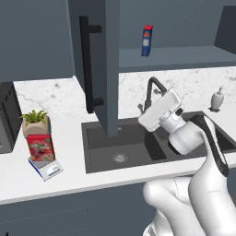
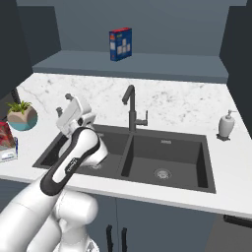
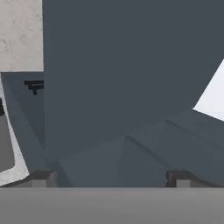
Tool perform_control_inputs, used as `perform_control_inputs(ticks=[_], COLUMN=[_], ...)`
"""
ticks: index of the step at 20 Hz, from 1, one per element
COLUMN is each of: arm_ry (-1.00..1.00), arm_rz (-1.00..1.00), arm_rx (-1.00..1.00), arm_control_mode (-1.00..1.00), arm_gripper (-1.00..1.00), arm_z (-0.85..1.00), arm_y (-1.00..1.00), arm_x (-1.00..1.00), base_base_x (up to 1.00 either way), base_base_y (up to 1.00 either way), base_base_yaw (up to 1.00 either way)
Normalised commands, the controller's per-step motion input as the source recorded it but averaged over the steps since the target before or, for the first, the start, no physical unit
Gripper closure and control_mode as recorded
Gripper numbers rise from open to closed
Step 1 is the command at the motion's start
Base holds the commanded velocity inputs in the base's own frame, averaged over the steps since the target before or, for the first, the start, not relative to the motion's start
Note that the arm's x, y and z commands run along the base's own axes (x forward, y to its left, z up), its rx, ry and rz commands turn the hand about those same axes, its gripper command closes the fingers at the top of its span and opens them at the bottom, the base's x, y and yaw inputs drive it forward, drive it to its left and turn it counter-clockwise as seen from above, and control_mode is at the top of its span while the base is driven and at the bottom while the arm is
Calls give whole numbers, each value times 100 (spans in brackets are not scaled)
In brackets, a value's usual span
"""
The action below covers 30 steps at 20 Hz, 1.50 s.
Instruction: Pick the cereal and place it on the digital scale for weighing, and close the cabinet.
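Note:
The red cereal box [image 1: 40, 146] stands upright on the white digital scale [image 1: 47, 169] at the counter's left, in front of the potted plant; the cereal [image 2: 4, 135] also shows at the left edge of the right base view. The slate-blue cabinet door [image 1: 111, 64] hangs open over the sink's left basin, its black bar handle [image 1: 86, 64] on the far side from me. My gripper [image 2: 64, 104] is open and empty just right of the door, facing its flat face [image 3: 131, 65]. Its fingertips [image 3: 42, 177] stand wide apart in the hand view.
A narrow blue box [image 1: 146, 40] stands on the open cabinet shelf. Behind my hand, the black faucet [image 2: 130, 106] rises over the dark double sink [image 2: 167, 152]. A soap dispenser [image 2: 226, 124] sits at the right, a teal-potted plant [image 2: 22, 116] and the black microwave [image 1: 7, 117] at the left.

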Motion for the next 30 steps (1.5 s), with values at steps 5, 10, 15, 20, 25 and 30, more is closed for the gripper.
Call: perform_control_inputs(ticks=[5,10,15,20,25,30], arm_ry=[0,0,0,1,13,3], arm_rz=[-15,-17,-9,-11,-16,-26], arm_rx=[0,1,8,10,11,14], arm_control_mode=[-100,-100,-100,-100,-100,-100], arm_gripper=[-100,-100,-100,-100,-100,-100], arm_z=[2,0,15,7,3,7], arm_y=[-80,-89,-100,-100,-100,-96], arm_x=[-29,-30,-63,-63,-25,-12], base_base_x=[0,0,0,0,0,0], base_base_y=[0,0,0,0,0,0], base_base_yaw=[0,0,0,0,0,0])
